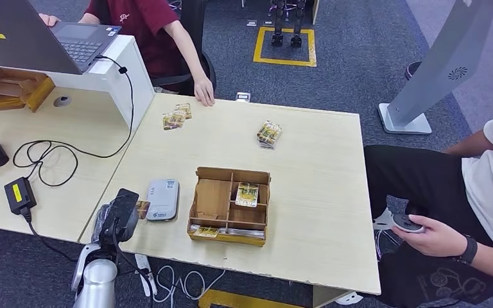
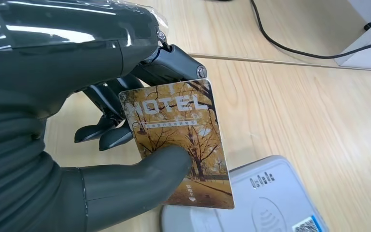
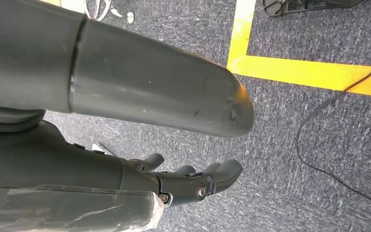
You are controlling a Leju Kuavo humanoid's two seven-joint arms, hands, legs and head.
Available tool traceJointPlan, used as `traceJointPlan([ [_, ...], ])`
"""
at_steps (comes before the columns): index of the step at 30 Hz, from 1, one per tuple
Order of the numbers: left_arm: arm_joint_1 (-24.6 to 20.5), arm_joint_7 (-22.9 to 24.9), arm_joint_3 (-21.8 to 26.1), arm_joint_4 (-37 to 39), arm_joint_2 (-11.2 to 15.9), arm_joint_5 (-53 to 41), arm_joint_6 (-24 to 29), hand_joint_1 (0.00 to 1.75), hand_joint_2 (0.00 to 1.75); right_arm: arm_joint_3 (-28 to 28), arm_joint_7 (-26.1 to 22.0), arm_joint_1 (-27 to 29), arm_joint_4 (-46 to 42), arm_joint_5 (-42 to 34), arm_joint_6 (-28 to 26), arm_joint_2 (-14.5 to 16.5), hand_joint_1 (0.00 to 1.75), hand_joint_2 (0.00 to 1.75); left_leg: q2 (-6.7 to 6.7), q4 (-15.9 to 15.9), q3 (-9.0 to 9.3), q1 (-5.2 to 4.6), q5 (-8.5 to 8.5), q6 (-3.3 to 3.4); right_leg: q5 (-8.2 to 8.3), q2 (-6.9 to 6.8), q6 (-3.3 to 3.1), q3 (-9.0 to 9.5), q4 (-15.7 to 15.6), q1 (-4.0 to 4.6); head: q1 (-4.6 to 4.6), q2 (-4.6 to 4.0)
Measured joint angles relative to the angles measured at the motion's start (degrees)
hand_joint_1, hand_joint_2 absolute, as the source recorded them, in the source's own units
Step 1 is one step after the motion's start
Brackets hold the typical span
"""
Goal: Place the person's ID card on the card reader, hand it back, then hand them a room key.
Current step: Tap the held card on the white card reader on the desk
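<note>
My left hand is at the table's front edge, just left of the white card reader. It pinches a card printed with "HOTEL" and yellow autumn trees between the thumb and the fingers. One corner of the card overlaps the edge of the reader. A cardboard divider box stands right of the reader, with a similar card in one compartment. A person's hand rests on the far table edge. My right hand hangs over the carpet, fingers loosely apart and holding nothing.
Two small stacks of similar cards lie near the far edge. A laptop sits on a white riser at the left, with black cables and a power adapter. A seated person holds a controller at the right.
</note>
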Motion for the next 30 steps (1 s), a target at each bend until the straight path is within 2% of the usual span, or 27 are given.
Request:
traceJointPlan([
  [16, -0.53, -0.03, -2.79, -0.02, -0.02, 3.71, 0.33, 1.75, 1.75, 0.47, 0.37, 0.02, 0.0, 0.38, 0.04, -0.02, 0.0, 0.0, 0.0, 0.0, 0.0, 0.0, 0.0, 0.0, 0.0, 0.0, 0.0, 0.0, 0.0, 0.0, 0.01, 0.0],
  [30, -1.2, 2.13, -6.02, 3.02, 0.05, -1.01, 2.34, 1.75, 1.75, 0.93, 0.17, 0.0, 0.0, 1.29, 0.19, -0.01, 0.0, 0.0, 0.0, 0.0, 0.0, 0.0, 0.0, 0.0, 0.0, 0.0, 0.0, 0.0, 0.0, 0.0, 0.01, 0.0],
])
